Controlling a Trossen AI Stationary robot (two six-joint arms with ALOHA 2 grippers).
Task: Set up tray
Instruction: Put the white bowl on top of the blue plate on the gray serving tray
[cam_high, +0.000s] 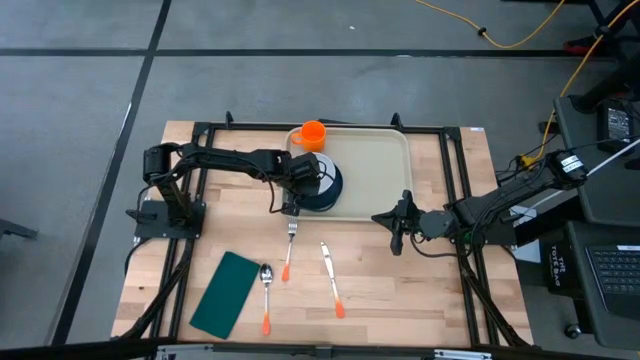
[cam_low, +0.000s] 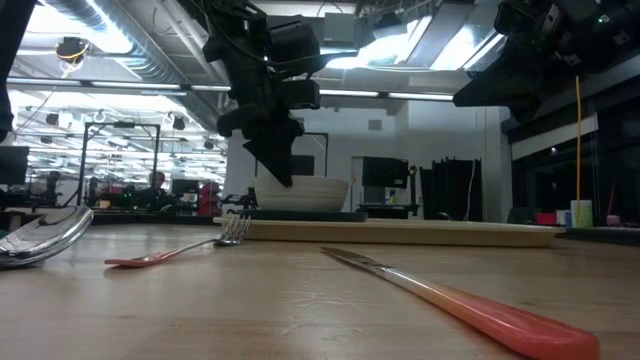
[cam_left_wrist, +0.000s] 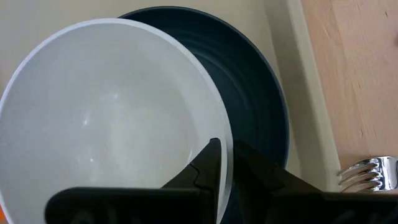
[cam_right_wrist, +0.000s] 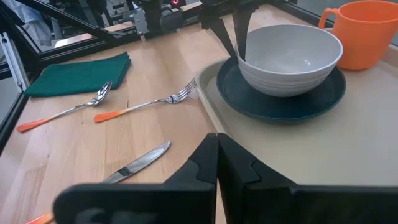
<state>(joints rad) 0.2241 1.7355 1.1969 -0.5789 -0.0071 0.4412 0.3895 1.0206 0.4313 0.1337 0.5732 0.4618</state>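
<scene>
**Tray at the back, cutlery in front**

The large cream plastic tray lies at the wooden counter's far edge. On its left part sits the round dark teal plate with the white bowl in it; the orange plastic mug stands behind them. Before the tray lie the orange-handled fork, knife and spoon, the folded dark green napkin leftmost.

Overhead, table-level, two wrist views
</scene>
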